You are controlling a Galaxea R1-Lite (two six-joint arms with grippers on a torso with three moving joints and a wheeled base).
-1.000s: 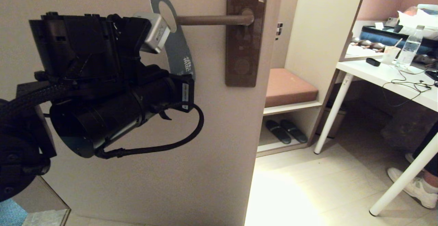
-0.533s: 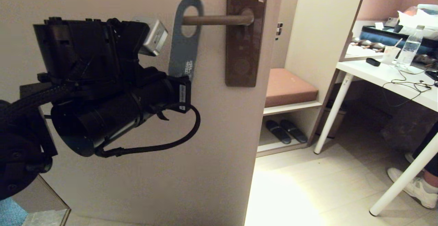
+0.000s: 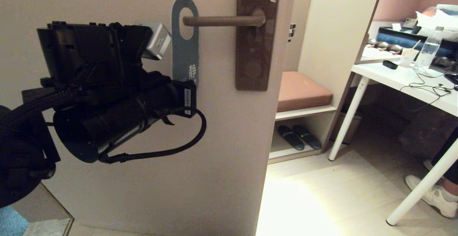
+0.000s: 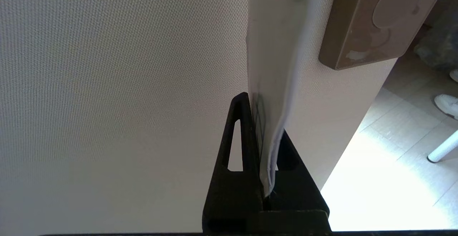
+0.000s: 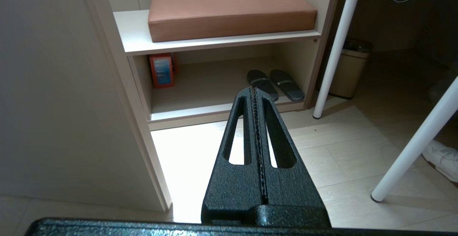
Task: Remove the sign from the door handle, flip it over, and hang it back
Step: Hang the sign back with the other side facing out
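1. Head view: the sign (image 3: 185, 43) hangs with its hole over the free end of the handle (image 3: 222, 20), slate-blue face outward, against the door (image 3: 200, 157).
2. Left gripper (image 4: 263, 150) sits at the sign's lower end, its jaws clamped on the card's bottom edge, as the left wrist view shows; there the card runs up between the jaws beside the brown backplate (image 4: 375, 18).
3. Right gripper (image 5: 254, 96) is parked low, jaws pressed together on nothing, pointing toward the slippers (image 5: 275, 84) under the bench.
4. Progress, as a judgement: the pictures alone cannot settle whether the blue face is the flipped one. If it is, the sign is only at the handle's tip and sliding it further on, letting go and drawing the arm away remain; if not, removal, turning and rehanging are all left.
5. Risk: pulling away before release could drag the sign off the handle's tip.
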